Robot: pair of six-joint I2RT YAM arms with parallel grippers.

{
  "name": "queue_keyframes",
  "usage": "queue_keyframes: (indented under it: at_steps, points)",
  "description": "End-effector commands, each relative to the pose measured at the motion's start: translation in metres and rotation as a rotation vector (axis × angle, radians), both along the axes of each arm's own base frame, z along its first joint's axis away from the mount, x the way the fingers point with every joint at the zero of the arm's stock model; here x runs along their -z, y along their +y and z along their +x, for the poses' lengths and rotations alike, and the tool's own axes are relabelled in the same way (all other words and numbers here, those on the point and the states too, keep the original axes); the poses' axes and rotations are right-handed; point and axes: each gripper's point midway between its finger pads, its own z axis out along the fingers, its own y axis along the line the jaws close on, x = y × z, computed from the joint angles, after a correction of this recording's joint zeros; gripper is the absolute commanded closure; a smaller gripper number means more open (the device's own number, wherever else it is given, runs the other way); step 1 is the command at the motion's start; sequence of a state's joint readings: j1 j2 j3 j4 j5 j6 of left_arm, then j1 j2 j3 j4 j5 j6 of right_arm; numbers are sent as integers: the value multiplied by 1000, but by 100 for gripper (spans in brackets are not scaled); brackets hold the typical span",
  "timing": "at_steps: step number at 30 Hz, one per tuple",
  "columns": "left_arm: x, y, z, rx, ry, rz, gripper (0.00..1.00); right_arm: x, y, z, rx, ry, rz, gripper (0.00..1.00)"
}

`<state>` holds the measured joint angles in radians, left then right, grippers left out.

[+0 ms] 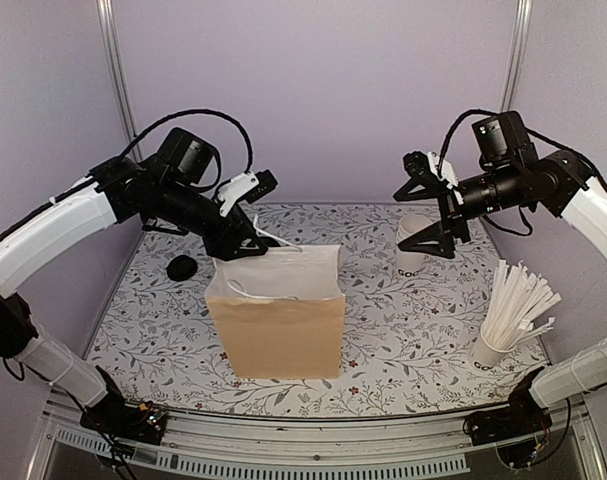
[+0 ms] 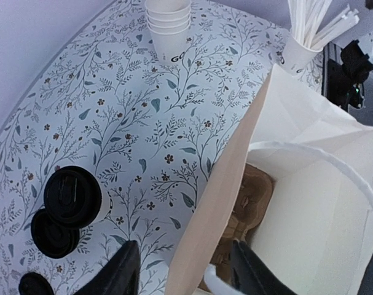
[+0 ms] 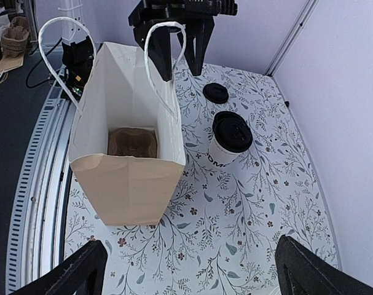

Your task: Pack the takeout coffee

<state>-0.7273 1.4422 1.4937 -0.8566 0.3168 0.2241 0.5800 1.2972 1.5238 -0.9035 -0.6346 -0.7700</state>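
Shows the takeout coffee (image 3: pixel 230 138) upright outside the paper bag (image 3: pixel 128 184), well ahead of the right gripper (image 3: pixel 191 246), jaws spread wide and empty. Puts the left gripper (image 2: pixel 185 246) astride the bag's wall, jaws apart and not pinching it, with the cup just beyond the outer finger. Probably light yet easily crushed — soft paper sides, slick lid liable to pop; best gripped around the mid-body, below the lid, and kept level. Stands on a flat floral tablecloth (image 3: pixel 247 209) beside a loose lid (image 3: pixel 215 92). Leaves little room inside the bag — a pulp carrier (image 3: pixel 132 141) at the bottom, between narrow walls and looping handles.
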Motion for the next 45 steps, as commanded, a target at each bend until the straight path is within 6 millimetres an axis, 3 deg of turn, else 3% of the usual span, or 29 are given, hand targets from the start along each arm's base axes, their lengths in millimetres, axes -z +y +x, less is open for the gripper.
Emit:
queue_keyframes:
  at_steps: [1, 5, 8, 12, 17, 26, 32, 45]
  points:
    - [10, -11, -3, 25, 3, 56, 58, -2, -1, 2, 7, -1, 22, 1]
    - [13, -13, -6, 35, -3, 74, 63, 0, -1, 2, 8, 1, 20, 1]
    - [12, -9, -7, 22, -27, 92, 83, 1, -2, 4, 14, -1, 18, 1]
    - [1, 1, -4, -35, -93, 116, 100, 2, -2, 4, 14, 0, 17, 1]
    - [-6, 23, 5, -166, -230, 235, 100, 4, -1, 6, 16, 4, 12, 1]
    - [8, 5, -17, -154, -307, 306, 100, 15, 3, 14, 20, 37, -10, 1]
    - [16, -23, -51, -111, -301, 312, 100, 18, 2, 14, 23, 41, -15, 1]
    - [39, -60, -130, -73, -306, 359, 100, 29, -5, 20, 71, 21, -61, 1]
